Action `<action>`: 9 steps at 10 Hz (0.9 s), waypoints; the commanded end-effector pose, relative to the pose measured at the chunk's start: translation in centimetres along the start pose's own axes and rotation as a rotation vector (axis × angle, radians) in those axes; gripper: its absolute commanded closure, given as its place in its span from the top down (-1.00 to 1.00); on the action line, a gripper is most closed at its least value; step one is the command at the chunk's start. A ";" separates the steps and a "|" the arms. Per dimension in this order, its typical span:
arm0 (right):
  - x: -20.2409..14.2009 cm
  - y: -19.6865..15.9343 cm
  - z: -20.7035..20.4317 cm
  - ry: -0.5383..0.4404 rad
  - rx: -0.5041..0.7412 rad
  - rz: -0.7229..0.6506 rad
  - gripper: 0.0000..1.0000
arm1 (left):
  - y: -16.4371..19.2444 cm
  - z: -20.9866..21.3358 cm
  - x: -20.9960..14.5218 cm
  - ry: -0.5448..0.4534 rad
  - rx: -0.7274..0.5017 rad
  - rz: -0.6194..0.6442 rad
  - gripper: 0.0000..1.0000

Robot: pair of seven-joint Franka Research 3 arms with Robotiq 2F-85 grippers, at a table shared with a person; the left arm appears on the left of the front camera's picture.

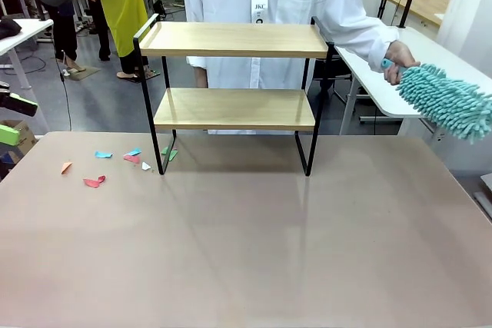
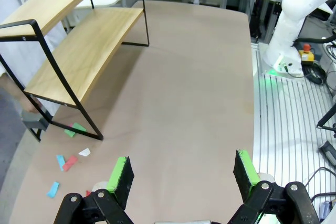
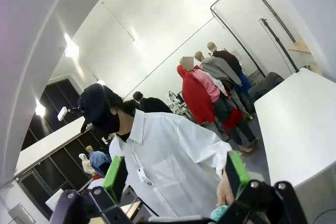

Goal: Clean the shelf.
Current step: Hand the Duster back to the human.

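Now the shelf (image 1: 234, 109) stands at the far middle of the table (image 1: 246, 251), both boards bare.
It looks stiff and quite light; the thin black end rails seem the best place to hold. The left gripper (image 2: 182, 174) and right gripper (image 3: 176, 174) have jaws wide apart, holding nothing.

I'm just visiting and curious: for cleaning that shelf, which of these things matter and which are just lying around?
For the job:
- shelf
- teal duster in the person's hand
- paper scraps on the table by the shelf's foot

Just about:
- white side table
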State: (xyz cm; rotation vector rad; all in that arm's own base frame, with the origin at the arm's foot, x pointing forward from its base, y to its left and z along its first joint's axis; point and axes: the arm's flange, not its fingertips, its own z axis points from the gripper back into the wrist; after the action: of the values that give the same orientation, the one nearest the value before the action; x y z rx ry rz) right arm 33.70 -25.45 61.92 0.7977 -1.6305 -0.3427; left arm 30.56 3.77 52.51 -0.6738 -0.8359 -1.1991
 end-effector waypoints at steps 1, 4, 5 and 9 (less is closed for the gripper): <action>-0.4 0.0 0.2 0.000 -0.011 0.004 1.00 | 0.1 -0.1 0.1 -0.026 -0.002 -0.019 1.00; -0.4 0.0 0.2 0.000 -0.011 0.004 1.00 | 0.1 -0.1 0.1 -0.026 -0.002 -0.019 1.00; -0.4 0.0 0.2 0.000 -0.011 0.004 1.00 | 0.1 -0.1 0.1 -0.026 -0.002 -0.019 1.00; -0.4 0.0 0.2 0.000 -0.011 0.004 1.00 | 0.1 -0.1 0.1 -0.026 -0.002 -0.019 1.00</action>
State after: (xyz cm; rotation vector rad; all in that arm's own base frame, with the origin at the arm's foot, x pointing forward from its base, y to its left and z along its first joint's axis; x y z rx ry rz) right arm 33.67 -25.44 61.82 0.7977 -1.6291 -0.3444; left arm 30.55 3.78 52.52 -0.6735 -0.8370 -1.2004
